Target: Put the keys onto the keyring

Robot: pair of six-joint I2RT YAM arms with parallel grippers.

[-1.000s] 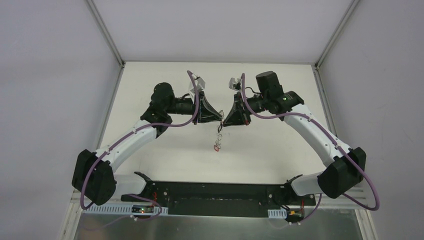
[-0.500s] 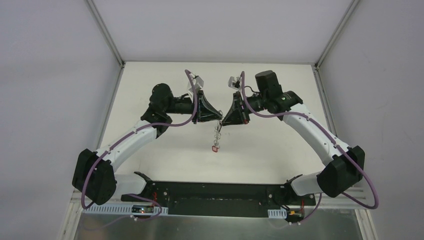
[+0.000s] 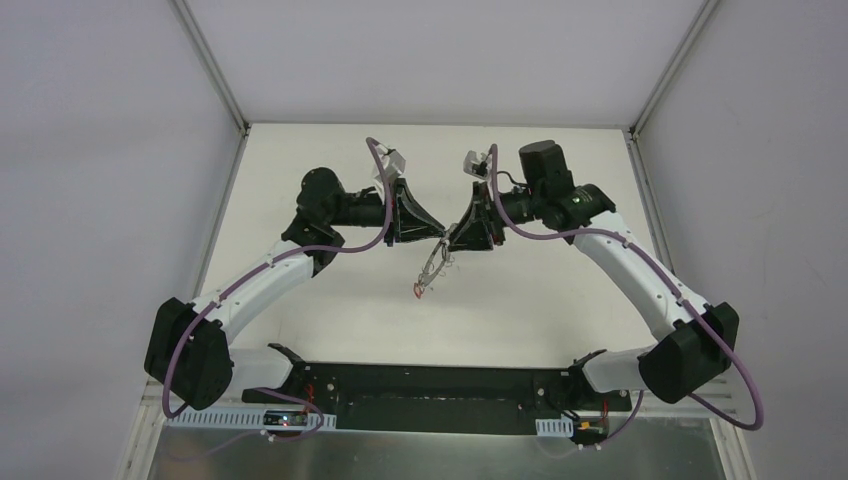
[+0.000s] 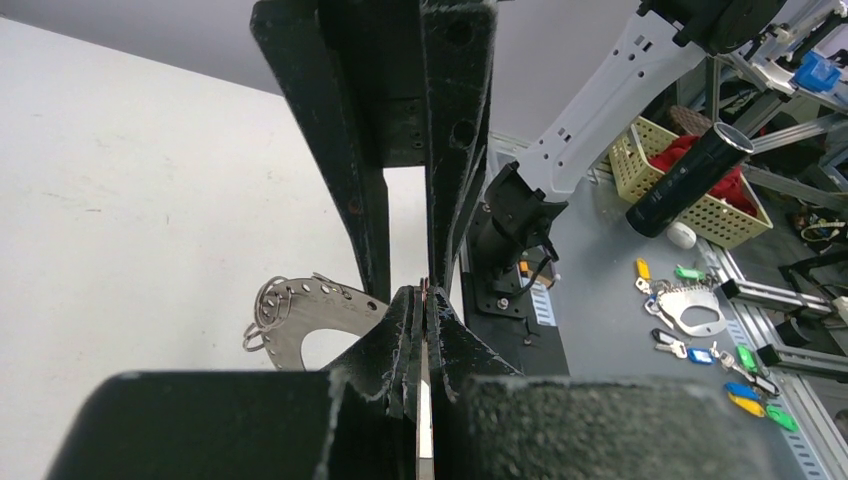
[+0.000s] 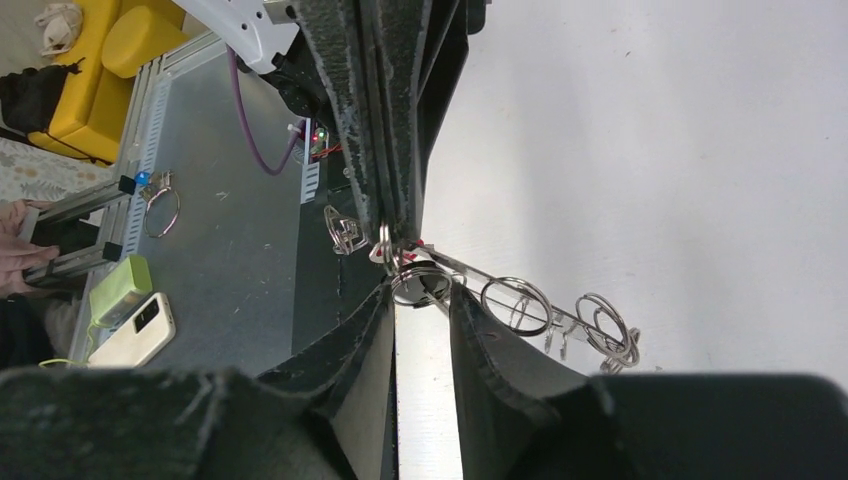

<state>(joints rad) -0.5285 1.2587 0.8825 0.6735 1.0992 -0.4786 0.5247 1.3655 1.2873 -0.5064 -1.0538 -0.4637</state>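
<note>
The left gripper (image 3: 438, 236) is clamped on the upper end of the keyring (image 3: 432, 266), above the middle of the table (image 3: 540, 290). We read its long axis as slanting down toward the near-left corner, with the red key (image 3: 417, 290) lowest. The right gripper (image 3: 451, 241), jaws apart, straddles that upper end.

Your right gripper (image 3: 452, 240) parted its jaws, and the keyring (image 3: 432, 268) swung from hanging straight down to slanting leftward.
</note>
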